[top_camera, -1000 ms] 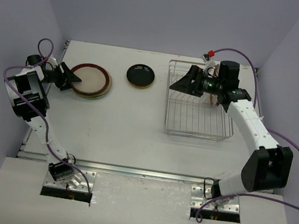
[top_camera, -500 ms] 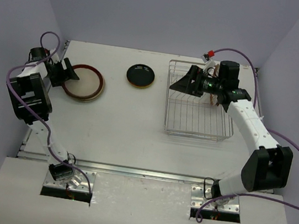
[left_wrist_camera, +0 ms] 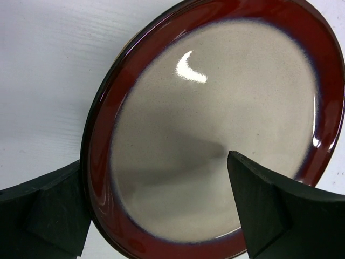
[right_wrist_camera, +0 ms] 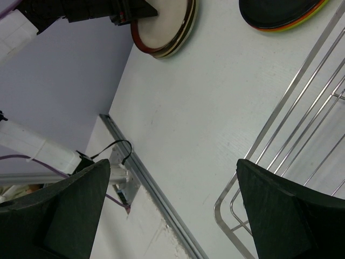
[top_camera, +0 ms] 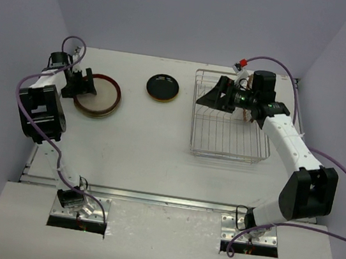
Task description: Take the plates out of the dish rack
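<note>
A brown-rimmed plate with a cream centre point(top_camera: 98, 96) point(left_wrist_camera: 215, 124) lies flat at the table's far left, on top of other plates point(right_wrist_camera: 161, 27). My left gripper point(top_camera: 86, 84) point(left_wrist_camera: 156, 181) is open at that plate's left edge; the rim sits between the jaws right against one, with a gap only on the other side. A black plate point(top_camera: 163, 87) tops a second stack with coloured rims point(right_wrist_camera: 280, 13). The silver wire dish rack point(top_camera: 227, 134) point(right_wrist_camera: 302, 108) stands at the right. My right gripper point(top_camera: 219, 96) point(right_wrist_camera: 173, 178) hangs open over the rack's far left part, holding nothing. A brown curved edge point(top_camera: 246, 114) shows behind the right wrist.
Grey walls close in the table on the left, back and right. A metal rail point(top_camera: 169, 200) runs along the near edge, with the arm bases below it. Purple cables loop from both arms.
The left jaws have spread apart and let go of the brown-rimmed plate, which settled slightly left on its stack. The left wrist swung toward the far wall. The right arm has not moved.
</note>
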{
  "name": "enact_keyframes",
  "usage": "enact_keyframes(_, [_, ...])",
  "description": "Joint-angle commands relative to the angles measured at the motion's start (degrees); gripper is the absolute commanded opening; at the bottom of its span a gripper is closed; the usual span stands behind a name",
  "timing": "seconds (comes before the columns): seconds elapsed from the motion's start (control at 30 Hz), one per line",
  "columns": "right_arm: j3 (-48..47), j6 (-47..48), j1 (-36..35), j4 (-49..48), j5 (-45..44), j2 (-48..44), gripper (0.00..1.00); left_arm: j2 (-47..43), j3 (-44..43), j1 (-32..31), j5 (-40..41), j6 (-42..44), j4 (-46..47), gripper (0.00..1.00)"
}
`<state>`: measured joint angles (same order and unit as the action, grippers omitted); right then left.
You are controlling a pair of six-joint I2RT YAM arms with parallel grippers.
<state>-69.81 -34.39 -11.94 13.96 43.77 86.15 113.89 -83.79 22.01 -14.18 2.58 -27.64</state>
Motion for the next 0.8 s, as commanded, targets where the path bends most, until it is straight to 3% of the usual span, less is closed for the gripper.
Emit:
enact_keyframes(0.0, [-3.22,2.18,-0.18,0.31,-0.86,-0.46,0.99,-1.63,-1.70,-0.73,6.30,-0.11,0.73,0.93])
enact_keyframes(0.27, [-3.55,1.76,-0.18,0.57,-0.73,0.39,0.99,-4.93,-3.02,-1.30,7.74,1.41,1.71,0.96])
enact_keyframes(0.33, [-4.18,1.70,-0.18,0.79,-0.71,0.62,0.99,-5.72,-3.88,-1.33,9.38,1.95,1.68,1.00])
enact_keyframes(0.63, [-4.98,1.96,-0.27,1.50,-0.96,0.86,0.99,-8.57,-7.08,-1.36,16.96,3.82,1.02,1.00])
enact_keyframes(0.77, [-6.52,5.55,-0.18,4.04,-6.98,0.83,0.99,-11.24,-5.34,-1.44,13.81,4.01,0.13,1.00])
